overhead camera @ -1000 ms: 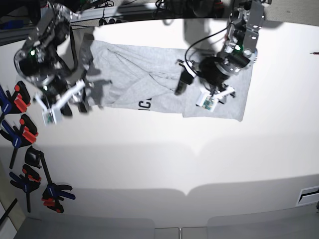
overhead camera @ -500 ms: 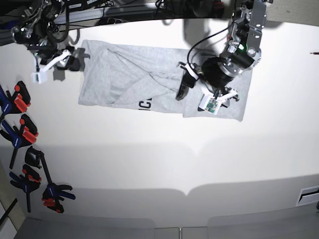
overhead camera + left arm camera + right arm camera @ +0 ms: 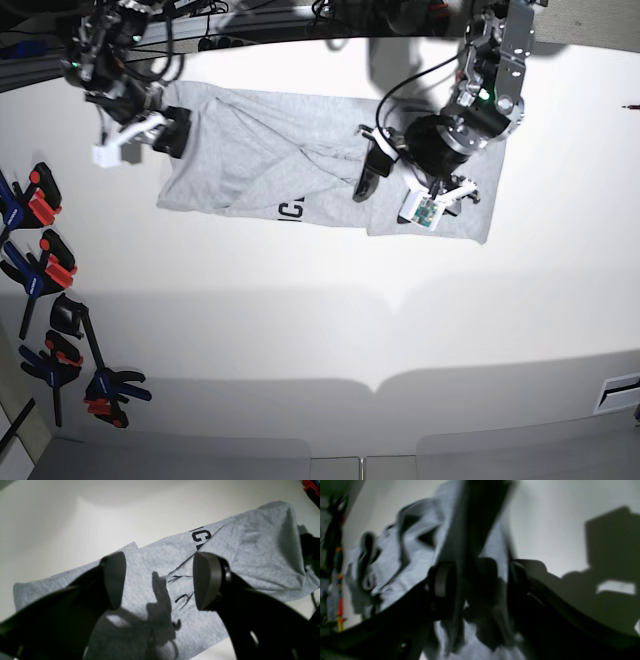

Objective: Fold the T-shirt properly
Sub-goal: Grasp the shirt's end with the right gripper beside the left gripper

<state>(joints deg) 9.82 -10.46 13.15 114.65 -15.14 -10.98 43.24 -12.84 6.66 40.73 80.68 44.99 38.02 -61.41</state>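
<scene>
On the table: the T-shirt (image 3: pixel 300 165) lies spread across the far part of the white table (image 3: pixel 330 330), light grey, partly folded over itself.
Shirt surface: creases run through the middle; a strip of dark lettering (image 3: pixel 200 536) shows at the near edge, cut off by a folded-over flap.
Shirt ends: one end reaches under the left gripper, the other end bunches up at the right gripper.
Left gripper (image 3: pixel 157 580): jaws spread wide apart, hanging over the grey cloth with nothing between the pads (image 3: pixel 115 577); its shadow falls on the fabric.
Right gripper (image 3: pixel 170 130): at the shirt's far corner on the base view's left; the wrist view is blurred, fabric appears between the jaws, but I cannot tell whether it is clamped.
Table edge: red, blue and black clamps (image 3: pixel 45 270) lie along the side, well apart from the shirt.
</scene>
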